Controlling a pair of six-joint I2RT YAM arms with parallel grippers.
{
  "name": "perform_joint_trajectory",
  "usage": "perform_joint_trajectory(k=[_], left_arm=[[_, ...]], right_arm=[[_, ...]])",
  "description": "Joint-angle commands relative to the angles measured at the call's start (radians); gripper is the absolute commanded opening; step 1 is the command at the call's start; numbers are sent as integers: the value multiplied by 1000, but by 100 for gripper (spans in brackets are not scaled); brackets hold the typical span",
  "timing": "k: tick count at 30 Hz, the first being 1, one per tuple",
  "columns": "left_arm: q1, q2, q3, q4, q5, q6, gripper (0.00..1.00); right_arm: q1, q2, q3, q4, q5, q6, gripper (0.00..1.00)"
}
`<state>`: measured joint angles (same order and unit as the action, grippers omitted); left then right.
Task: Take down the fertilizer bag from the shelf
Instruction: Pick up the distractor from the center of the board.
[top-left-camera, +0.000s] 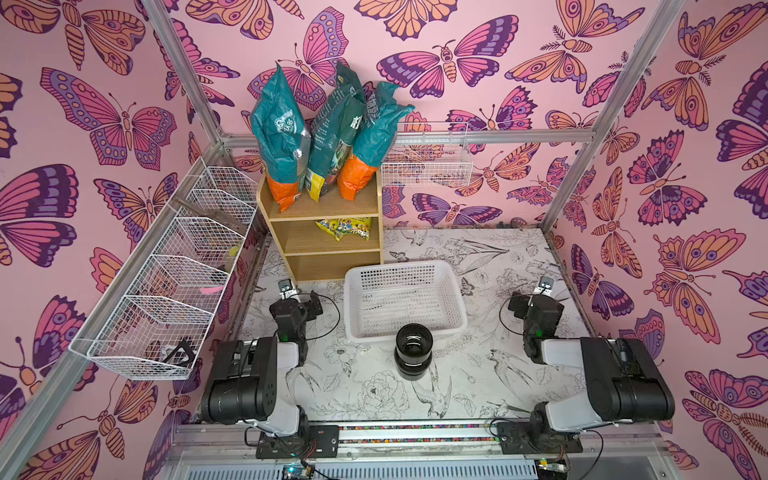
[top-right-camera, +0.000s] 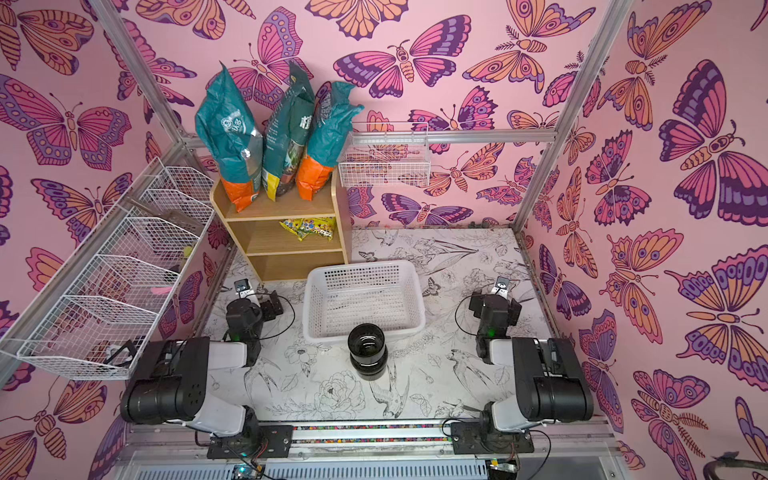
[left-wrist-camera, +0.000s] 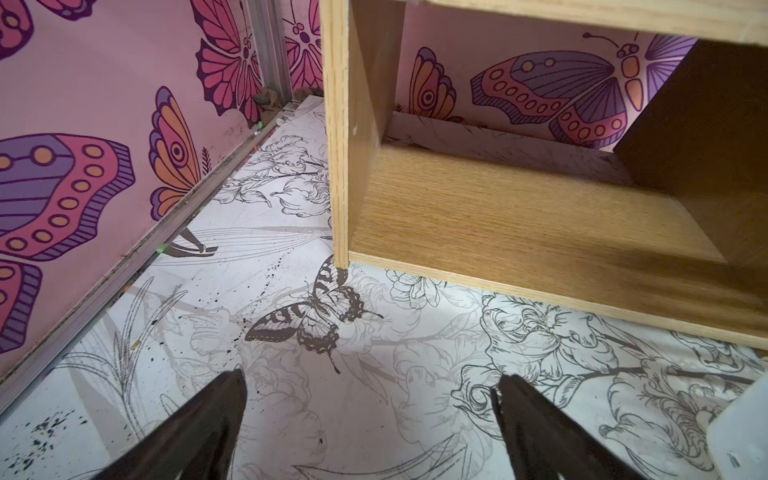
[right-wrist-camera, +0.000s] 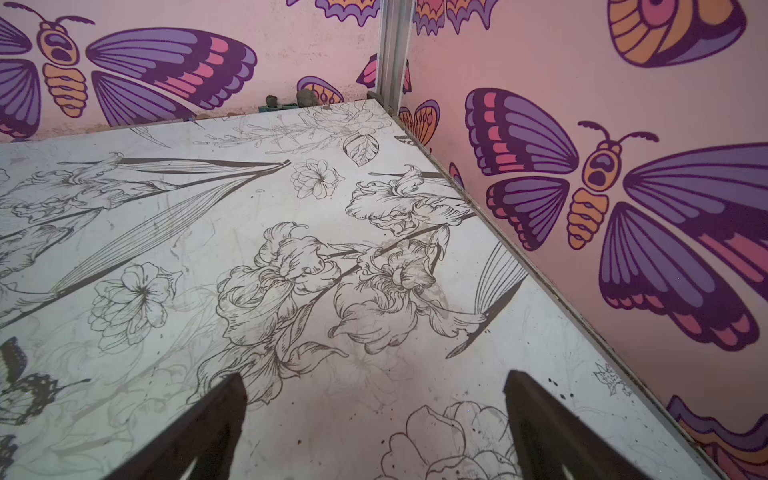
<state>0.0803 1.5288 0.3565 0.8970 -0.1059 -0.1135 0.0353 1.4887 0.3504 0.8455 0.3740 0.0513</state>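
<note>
Fertilizer bags (top-left-camera: 332, 137) in both top views only

No text is legible. The left fertilizer bag (top-left-camera: 279, 124) bears a white round emblem. The middle fertilizer bag (top-left-camera: 332, 137) bears large white characters, too blurred to read.
</note>
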Motion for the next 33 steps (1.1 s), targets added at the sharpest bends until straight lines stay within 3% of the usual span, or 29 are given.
perform_joint_trajectory(k=[1, 14, 16, 19, 20, 21, 22, 23, 25, 27, 29, 31, 33], left_arm=[[6, 10, 9, 6, 32, 2, 100], [-2, 8, 13, 2, 6, 2, 100], [-29, -42, 12, -29, -113, -9, 100], [-97, -286, 10, -211, -362, -34, 100], [-99, -376, -14, -248, -432, -133, 100], [-97, -444, -35, -307, -485, -232, 100], [-90, -501, -78, -326, -504, -279, 100], [-88, -537, -106, -317, -531, -300, 100], [-88, -595, -132, -316, -582, -336, 100], [-90, -655, -137, -334, -515, -318, 100], [-91, -699, -138, -344, -405, -276, 100], [-93, -707, -139, -344, -392, -275, 100], [-94, -693, -139, -350, -433, -284, 100]], right_arm=[[5, 8, 20, 10, 9, -5, 99], [0, 8, 25, 0, 0, -1, 99], [2, 3, 16, 21, 0, -9, 99], [29, -45, -22, 45, -25, -56, 99], [63, -56, -24, 88, 17, -94, 98], [175, -93, 35, 15, 182, -181, 99], [296, -140, 150, -175, 315, -258, 99], [377, -175, 255, -348, 308, -263, 99], [462, -218, 445, -704, 157, -202, 99], [557, -225, 602, -982, 153, -133, 99], [694, -251, 664, -1108, 313, -145, 99], [819, -305, 669, -1133, 440, -133, 99], [883, -353, 700, -1228, 384, -24, 99]])
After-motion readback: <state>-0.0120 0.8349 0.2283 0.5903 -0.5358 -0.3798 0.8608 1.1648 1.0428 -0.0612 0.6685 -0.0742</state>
